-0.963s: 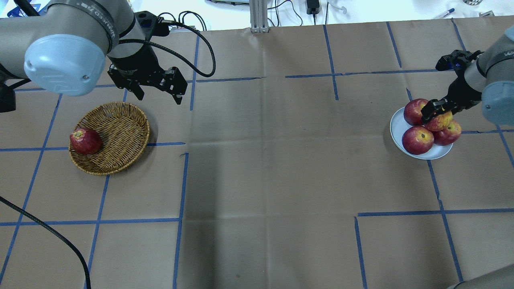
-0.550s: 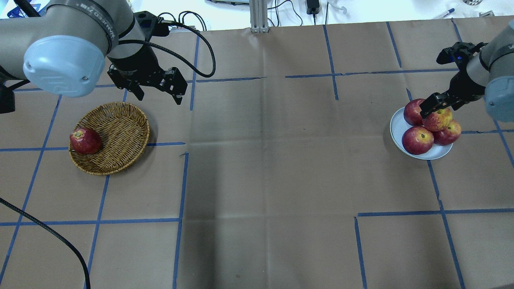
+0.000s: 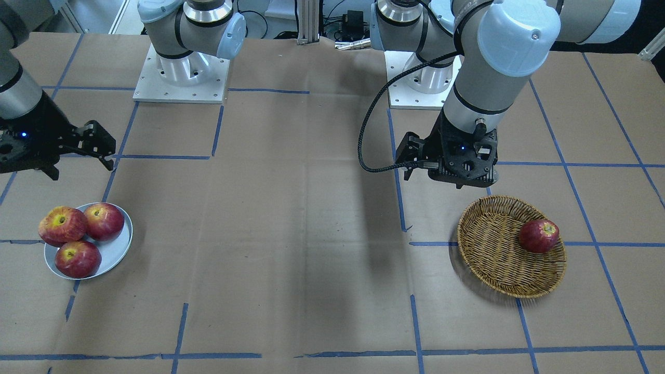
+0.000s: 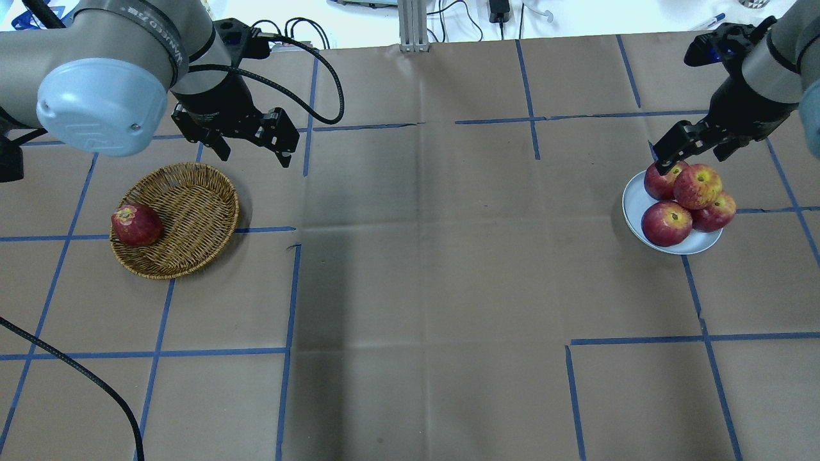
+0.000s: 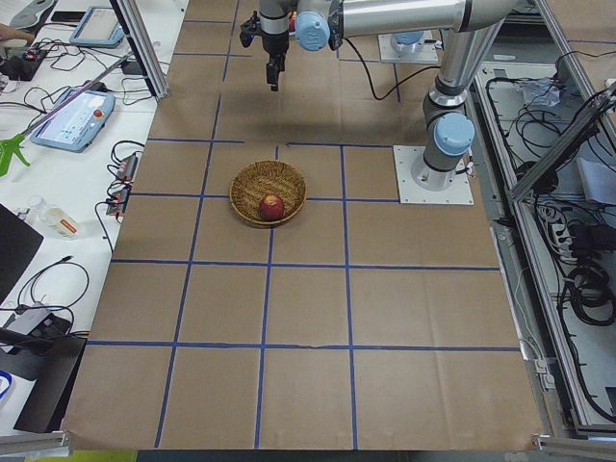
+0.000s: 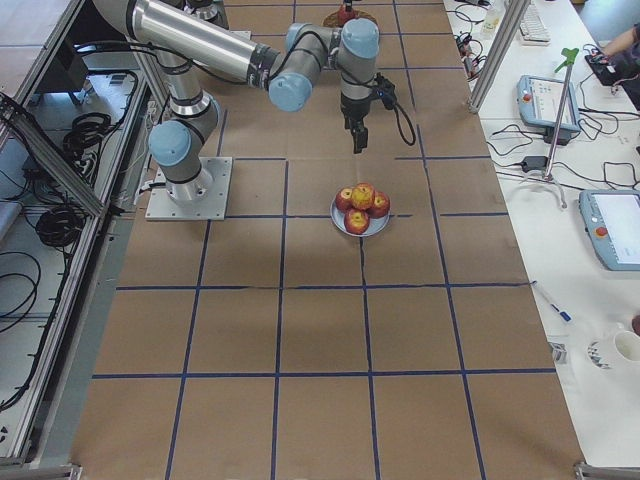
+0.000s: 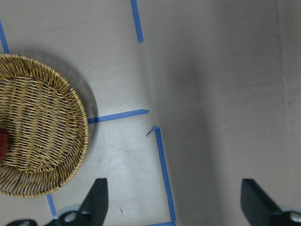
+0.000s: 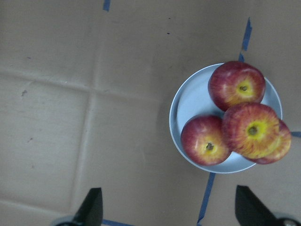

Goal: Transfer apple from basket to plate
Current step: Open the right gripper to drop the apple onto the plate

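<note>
The apple (image 4: 697,186) sits on the plate (image 4: 634,200), perched on top of three darker apples (image 4: 666,223). My right wrist camera looks straight down on the heap and shows all four, with the yellow-streaked one overlapping the fruit beneath it. The front-facing camera shows only three, because one of the lower apples is hidden behind the pile. The camera at my right end of the table shows the streaked one as the peak of the heap.

My right gripper (image 8: 170,207) is spread wide. Its fingers (image 8: 92,207) sit at the bottom corners of the wrist view with only the brown table (image 4: 416,256) between them, and the plate lies ahead of them, apart. The overhead view shows this gripper raised near the plate, touching no fruit.

My left gripper (image 4: 252,153) is also spread wide, over bare paper and blue tape (image 7: 162,165) just beside the basket (image 4: 192,211). The overhead view shows a dark red apple (image 4: 136,225) whole, lying against the basket's wall. My left wrist camera catches only a red sliver of it at the picture's edge.
</note>
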### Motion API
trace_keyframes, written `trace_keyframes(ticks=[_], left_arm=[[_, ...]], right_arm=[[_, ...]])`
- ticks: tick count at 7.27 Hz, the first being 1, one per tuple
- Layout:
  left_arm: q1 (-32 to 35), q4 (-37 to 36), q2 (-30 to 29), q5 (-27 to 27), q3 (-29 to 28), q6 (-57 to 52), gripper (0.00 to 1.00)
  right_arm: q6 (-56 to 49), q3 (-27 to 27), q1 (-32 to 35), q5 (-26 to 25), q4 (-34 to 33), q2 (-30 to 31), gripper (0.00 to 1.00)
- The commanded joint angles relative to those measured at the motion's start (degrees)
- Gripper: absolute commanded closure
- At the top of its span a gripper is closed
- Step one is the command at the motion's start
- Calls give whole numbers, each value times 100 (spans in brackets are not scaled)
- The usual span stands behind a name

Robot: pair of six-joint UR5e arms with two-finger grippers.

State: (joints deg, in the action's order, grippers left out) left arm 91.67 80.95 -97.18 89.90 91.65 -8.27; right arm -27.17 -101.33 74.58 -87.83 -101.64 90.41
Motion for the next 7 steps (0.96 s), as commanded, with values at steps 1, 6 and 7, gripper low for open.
trace_keyframes(ticks=[1, 6, 7], left_arm=[[0, 0, 33, -8, 2, -8, 1], [0, 9, 77, -8, 2, 1, 1], [0, 9, 77, -8, 2, 1, 1]], right_arm=[[1008, 43, 799, -6, 714, 441, 0], [1953, 841, 1542, -94, 1488, 233, 0], [1953, 878, 1524, -94, 1516, 153, 0]])
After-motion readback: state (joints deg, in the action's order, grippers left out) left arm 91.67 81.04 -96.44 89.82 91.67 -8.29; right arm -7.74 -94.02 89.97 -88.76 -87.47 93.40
